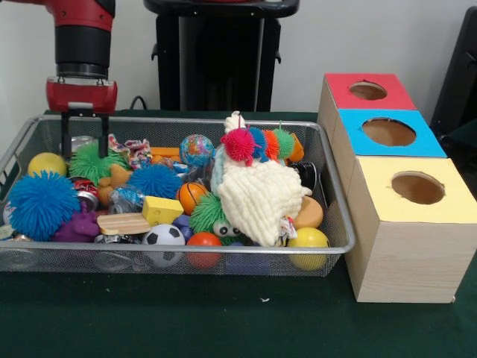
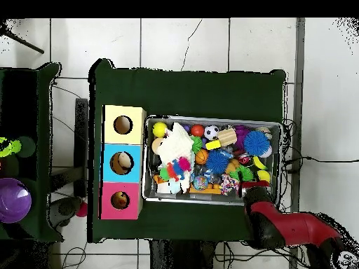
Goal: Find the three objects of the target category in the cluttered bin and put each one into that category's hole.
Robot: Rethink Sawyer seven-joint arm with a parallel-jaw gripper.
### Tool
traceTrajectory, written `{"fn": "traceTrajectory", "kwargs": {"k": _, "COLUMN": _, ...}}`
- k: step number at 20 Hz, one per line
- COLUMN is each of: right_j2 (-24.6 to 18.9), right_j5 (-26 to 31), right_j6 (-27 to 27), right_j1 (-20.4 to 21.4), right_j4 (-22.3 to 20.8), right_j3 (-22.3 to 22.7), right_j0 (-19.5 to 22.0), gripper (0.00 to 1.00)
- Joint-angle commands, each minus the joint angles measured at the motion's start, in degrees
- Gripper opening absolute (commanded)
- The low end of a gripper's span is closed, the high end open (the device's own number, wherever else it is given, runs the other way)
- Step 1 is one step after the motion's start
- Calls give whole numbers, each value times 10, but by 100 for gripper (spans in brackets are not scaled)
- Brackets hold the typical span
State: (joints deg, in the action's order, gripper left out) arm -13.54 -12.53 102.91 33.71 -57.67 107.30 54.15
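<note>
The wire mesh bin (image 1: 186,120) holds a heap of toys. My gripper (image 1: 84,153) hangs open and empty over the bin's far left corner, just above a green puffer ball (image 1: 95,161). A large blue puffer ball (image 1: 41,203) lies at the left end, and a smaller blue one (image 1: 155,180) sits mid-bin. Another green hairy ball (image 1: 207,212) sits beside the white knit. The red-topped box's hole (image 1: 367,90) is at the far right. In the overhead view the gripper (image 2: 256,189) is at the bin's (image 2: 210,119) lower right corner, and the red box's hole (image 2: 120,200) is at lower left.
The blue-topped box (image 1: 388,132) and the yellow-topped box (image 1: 417,187) stand in a row nearer than the red one. A white knitted toy (image 1: 257,198) covers the bin's right part. Yellow balls (image 1: 47,162) (image 1: 308,240), a football (image 1: 164,237) and a wooden block (image 1: 123,223) lie around.
</note>
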Motion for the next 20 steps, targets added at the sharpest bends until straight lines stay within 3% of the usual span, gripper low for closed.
{"fn": "traceTrajectory", "kwargs": {"k": 1, "right_j2": -70, "right_j5": 44, "right_j6": 51, "right_j1": -1, "right_j4": -13, "right_j3": -9, "right_j0": 12, "gripper": 100}}
{"fn": "traceTrajectory", "kwargs": {"k": 7, "right_j2": -29, "right_j5": -2, "right_j6": 60, "right_j1": 7, "right_j4": 3, "right_j3": -14, "right_j0": -16, "gripper": 100}}
{"fn": "traceTrajectory", "kwargs": {"k": 13, "right_j2": -84, "right_j5": 83, "right_j6": 61, "right_j1": -8, "right_j4": 31, "right_j3": -1, "right_j0": 32, "gripper": 100}}
{"fn": "traceTrajectory", "kwargs": {"k": 18, "right_j2": -106, "right_j5": 35, "right_j6": 84, "right_j1": -5, "right_j4": 28, "right_j3": 6, "right_j0": 50, "gripper": 100}}
{"fn": "traceTrajectory", "kwargs": {"k": 20, "right_j2": -113, "right_j5": 43, "right_j6": 78, "right_j1": -1, "right_j4": 28, "right_j3": 9, "right_j0": 56, "gripper": 100}}
